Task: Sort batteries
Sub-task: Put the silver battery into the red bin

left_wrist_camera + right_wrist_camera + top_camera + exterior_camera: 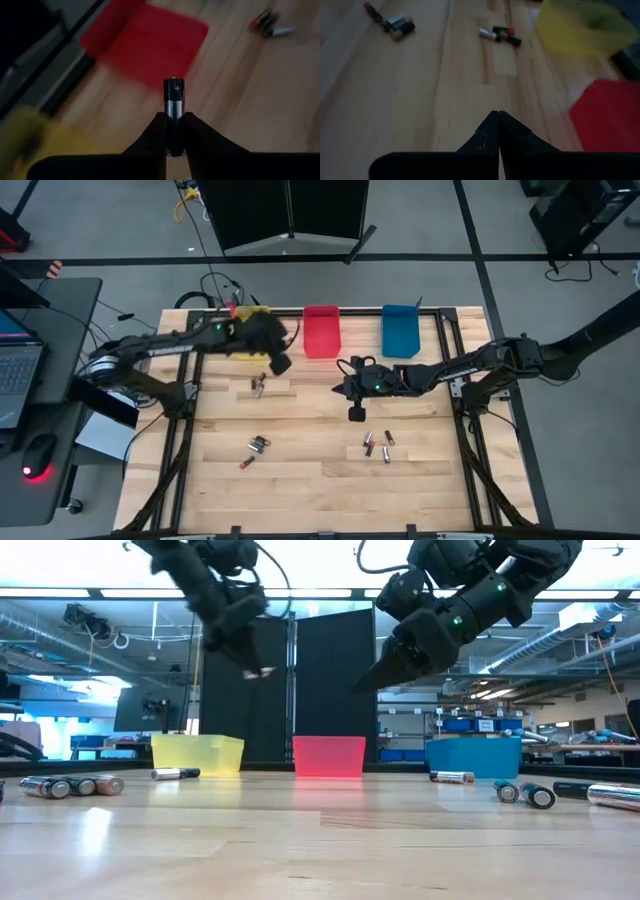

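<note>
Because the left gripper [174, 131], raised between the translucent yellow bin [250, 335] and red plastic bin [321, 330], clamps only the lower end of the black-and-silver cylindrical battery [174, 100] in its jaws, the cell may pivot or slip and fall onto the wooden tabletop [320, 480] instead of a bin, while the right gripper [498, 131] hovers mid-table, jaws together and empty.

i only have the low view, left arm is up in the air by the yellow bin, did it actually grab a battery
Observer: Yes. The left wrist view shows the left gripper shut on a black and silver battery, plus end pointing away from the wrist.
Operator: where is it over the table
Observer: From above, the left gripper sits between the yellow bin and the red bin.
Operator: and the right one, holding anything
Observer: No. The right wrist view shows the right gripper shut, fingers pressed together with nothing between them.
Operator: how many batteries lie right of it
Observer: The high view shows four loose batteries just past the right gripper, toward the front edge.
</note>
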You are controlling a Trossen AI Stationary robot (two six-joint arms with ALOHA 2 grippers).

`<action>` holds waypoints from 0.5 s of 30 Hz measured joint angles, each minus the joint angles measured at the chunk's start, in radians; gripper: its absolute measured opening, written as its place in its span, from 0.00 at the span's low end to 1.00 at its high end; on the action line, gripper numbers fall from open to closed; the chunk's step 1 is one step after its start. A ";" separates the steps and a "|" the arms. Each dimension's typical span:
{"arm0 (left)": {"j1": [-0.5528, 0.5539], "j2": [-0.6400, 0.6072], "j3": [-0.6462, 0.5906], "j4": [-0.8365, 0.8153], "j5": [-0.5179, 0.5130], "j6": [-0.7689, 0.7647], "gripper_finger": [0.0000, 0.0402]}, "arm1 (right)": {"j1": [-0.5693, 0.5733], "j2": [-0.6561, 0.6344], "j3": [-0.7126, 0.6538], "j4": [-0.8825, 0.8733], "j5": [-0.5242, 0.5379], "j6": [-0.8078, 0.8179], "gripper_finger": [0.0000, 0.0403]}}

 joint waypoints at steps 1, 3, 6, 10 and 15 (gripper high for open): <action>0.023 0.030 0.032 0.002 0.025 0.040 0.11 | -0.003 0.000 -0.008 -0.001 0.000 0.007 0.02; 0.056 0.099 0.100 -0.001 0.046 0.120 0.11 | -0.007 0.000 -0.024 -0.005 0.000 0.021 0.02; 0.092 0.209 0.216 0.000 0.101 0.224 0.11 | -0.005 0.000 -0.049 0.000 0.000 0.052 0.02; 0.129 0.365 0.372 -0.030 0.173 0.325 0.11 | 0.007 -0.013 -0.098 0.029 0.001 0.105 0.02; 0.165 0.553 0.530 -0.095 0.221 0.412 0.11 | 0.039 -0.070 -0.166 0.044 0.025 0.168 0.02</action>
